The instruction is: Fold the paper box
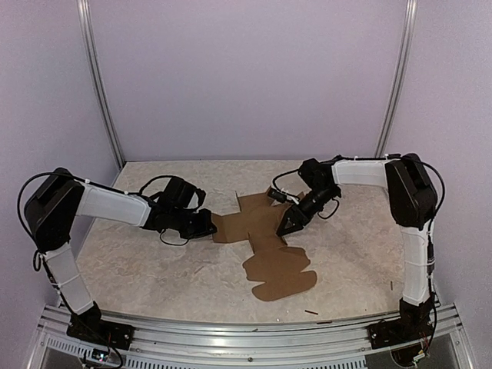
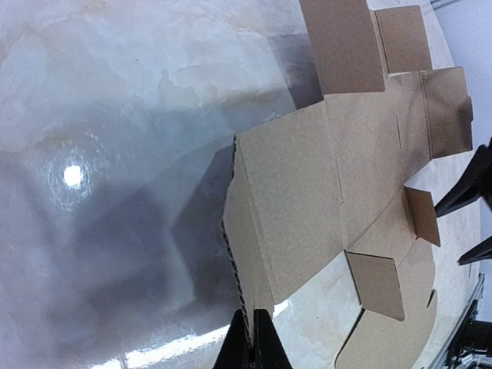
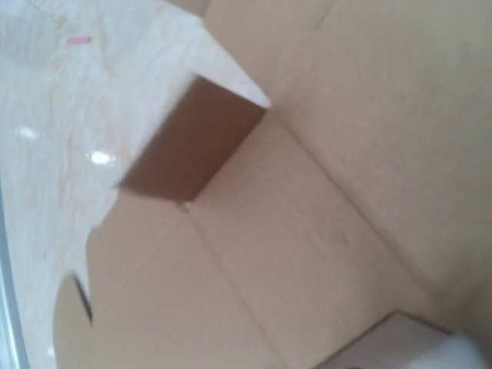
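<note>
- One paper box (image 1: 270, 250), not yet folded: plain brown cardboard sheet spread mid-table, between the two arms.
- Rounded flaps at the near end, square panels toward the far side, a narrow panel reaching left.
- Mostly flat; left panel lifted a little off the table (image 1: 154, 261), with shadow under it in the left wrist view.
- Small square flap (image 3: 192, 138) tilted up from the sheet, close in the right wrist view.
- Left gripper (image 1: 209, 224) low at the sheet's left end, clenched on the corrugated edge of the left panel.
- Right gripper (image 1: 290, 225) angled down over the far right part of the sheet; fingers (image 2: 470, 188) spread apart, nothing seen between them; contact with the cardboard unclear.
- Thin dark scrap (image 1: 310, 312) on the table near the front edge, well apart from the sheet.
</note>
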Robot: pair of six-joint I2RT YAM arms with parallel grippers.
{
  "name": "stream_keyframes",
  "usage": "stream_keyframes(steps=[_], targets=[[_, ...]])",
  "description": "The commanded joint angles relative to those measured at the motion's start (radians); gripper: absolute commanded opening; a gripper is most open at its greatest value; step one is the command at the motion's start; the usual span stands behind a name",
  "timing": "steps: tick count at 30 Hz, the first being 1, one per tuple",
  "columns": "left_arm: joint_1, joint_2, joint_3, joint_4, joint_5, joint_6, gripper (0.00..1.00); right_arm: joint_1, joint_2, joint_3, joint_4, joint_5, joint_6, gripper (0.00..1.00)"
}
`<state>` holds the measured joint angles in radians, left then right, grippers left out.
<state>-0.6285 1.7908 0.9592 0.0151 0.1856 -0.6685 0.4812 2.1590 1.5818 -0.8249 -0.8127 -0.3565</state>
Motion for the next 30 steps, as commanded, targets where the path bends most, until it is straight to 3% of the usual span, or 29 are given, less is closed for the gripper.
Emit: stream_keyframes(steps=[1, 7, 10, 14, 15, 18, 20, 30], targets=[[-0.042, -0.034, 0.014, 0.012, -0.126, 0.251, 0.0, -0.006, -0.169, 0.169, -0.23, 0.208, -0.19, 0.55], [-0.163, -0.109, -0.035, 0.101, -0.28, 0.475, 0.0, -0.004, -0.295, 0.224, -0.079, 0.466, -0.31, 0.73], [-0.214, -0.146, -0.078, 0.177, -0.354, 0.55, 0.0, -0.004, -0.341, 0.175, 0.041, 0.383, -0.347, 0.99], [-0.25, -0.189, -0.136, 0.255, -0.415, 0.603, 0.0, 0.014, -0.373, 0.091, 0.121, 0.291, -0.384, 1.0], [-0.254, -0.197, -0.151, 0.271, -0.424, 0.607, 0.0, 0.035, -0.358, 0.1, 0.088, 0.335, -0.418, 0.99], [-0.258, -0.22, -0.185, 0.302, -0.435, 0.604, 0.0, 0.118, -0.29, 0.143, 0.007, 0.543, -0.467, 0.77], [-0.26, -0.229, -0.205, 0.317, -0.434, 0.605, 0.0, 0.146, -0.264, 0.139, 0.003, 0.615, -0.451, 0.67], [-0.264, -0.232, -0.226, 0.351, -0.439, 0.611, 0.0, 0.178, -0.249, 0.077, 0.108, 0.705, -0.404, 0.51]])
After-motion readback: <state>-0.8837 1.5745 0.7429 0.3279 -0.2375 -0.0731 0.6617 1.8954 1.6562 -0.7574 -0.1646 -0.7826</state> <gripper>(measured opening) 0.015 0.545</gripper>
